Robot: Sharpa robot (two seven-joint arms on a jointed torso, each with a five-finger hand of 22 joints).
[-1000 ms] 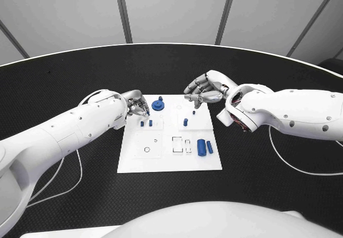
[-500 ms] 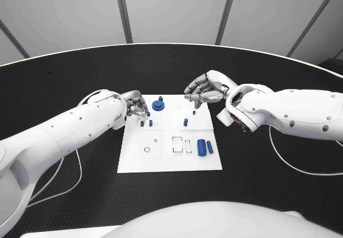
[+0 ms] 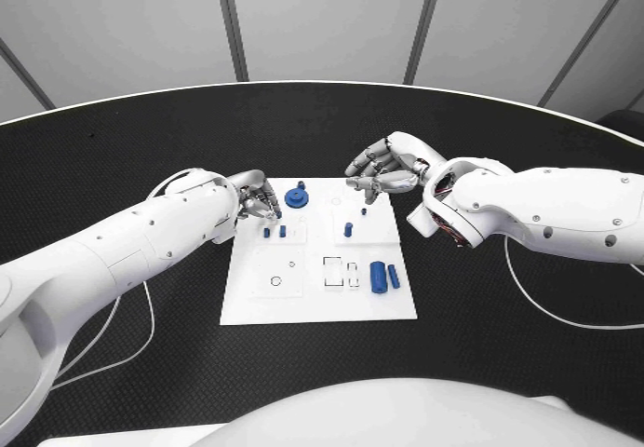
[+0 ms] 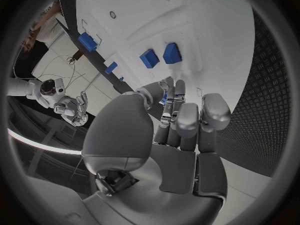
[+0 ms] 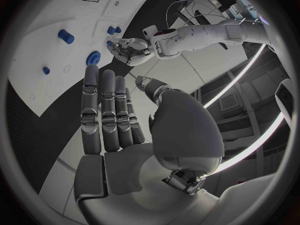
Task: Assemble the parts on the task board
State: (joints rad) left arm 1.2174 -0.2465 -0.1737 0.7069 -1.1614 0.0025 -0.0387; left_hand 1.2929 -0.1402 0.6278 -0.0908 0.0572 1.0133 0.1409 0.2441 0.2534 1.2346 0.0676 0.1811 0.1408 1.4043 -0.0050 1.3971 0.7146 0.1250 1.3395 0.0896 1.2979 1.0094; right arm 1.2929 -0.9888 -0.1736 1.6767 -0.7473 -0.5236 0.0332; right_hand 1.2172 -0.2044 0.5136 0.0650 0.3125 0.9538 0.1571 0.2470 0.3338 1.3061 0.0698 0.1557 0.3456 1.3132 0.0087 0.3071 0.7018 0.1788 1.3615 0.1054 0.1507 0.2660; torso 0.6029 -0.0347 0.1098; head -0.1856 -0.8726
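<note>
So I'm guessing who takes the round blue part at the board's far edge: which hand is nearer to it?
Left. The left hand sits just beside the round blue part; the right hand hovers farther off, past the task board's far right corner.

parts (image 3: 380, 277) on task board (image 3: 302, 303), mid-table (image 3: 510, 372).

Round black table (image 3: 161, 372), white task board (image 3: 302, 303) at centre, white cables (image 3: 134, 321)
</note>
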